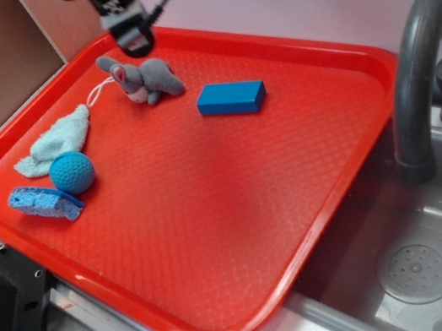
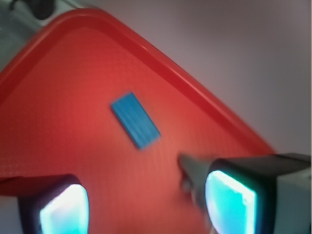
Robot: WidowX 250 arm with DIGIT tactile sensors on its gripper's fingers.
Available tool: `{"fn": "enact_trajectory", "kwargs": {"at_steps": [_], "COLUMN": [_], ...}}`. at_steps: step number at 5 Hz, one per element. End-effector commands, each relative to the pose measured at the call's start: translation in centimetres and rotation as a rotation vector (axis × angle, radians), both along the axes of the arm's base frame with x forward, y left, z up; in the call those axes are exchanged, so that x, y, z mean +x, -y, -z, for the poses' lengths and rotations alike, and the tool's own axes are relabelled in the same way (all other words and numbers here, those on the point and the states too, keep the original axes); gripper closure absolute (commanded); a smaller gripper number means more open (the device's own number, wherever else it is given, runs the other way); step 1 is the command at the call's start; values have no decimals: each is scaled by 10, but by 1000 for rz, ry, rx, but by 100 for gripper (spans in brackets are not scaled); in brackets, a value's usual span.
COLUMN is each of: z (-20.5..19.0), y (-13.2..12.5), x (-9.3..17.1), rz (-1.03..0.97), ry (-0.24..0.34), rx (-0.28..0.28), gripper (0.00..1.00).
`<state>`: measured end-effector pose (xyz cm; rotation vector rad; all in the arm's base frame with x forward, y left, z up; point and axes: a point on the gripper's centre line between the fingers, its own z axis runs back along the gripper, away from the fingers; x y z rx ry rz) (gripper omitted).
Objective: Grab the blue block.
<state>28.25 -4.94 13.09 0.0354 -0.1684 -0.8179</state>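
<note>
The blue block (image 1: 231, 98) lies flat on the red tray (image 1: 213, 218), toward its far right part. It also shows in the wrist view (image 2: 135, 120), ahead of the jaws. My gripper (image 1: 132, 35) hangs above the tray's far left edge, over the grey plush mouse (image 1: 144, 79) and well left of the block. In the wrist view the gripper (image 2: 146, 207) is open and empty, its two pads wide apart with bare tray between them.
A light blue cloth (image 1: 58, 141), a teal knitted ball (image 1: 72, 173) and a flat blue sponge piece (image 1: 45, 203) lie at the tray's left. A grey faucet (image 1: 418, 70) and a sink basin (image 1: 411, 269) stand to the right.
</note>
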Motion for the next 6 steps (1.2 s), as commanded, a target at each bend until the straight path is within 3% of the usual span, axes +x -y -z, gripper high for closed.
{"fn": "enact_trajectory", "kwargs": {"at_steps": [1, 2, 3, 6], "z": [18, 35, 49, 91], "y": [17, 23, 23, 23], "x": [24, 22, 20, 24], "rz": [170, 213, 237, 246], "ry": [-3, -49, -84, -176], "rx": [-21, -73, -90, -19], "gripper": [0, 0, 0, 0]}}
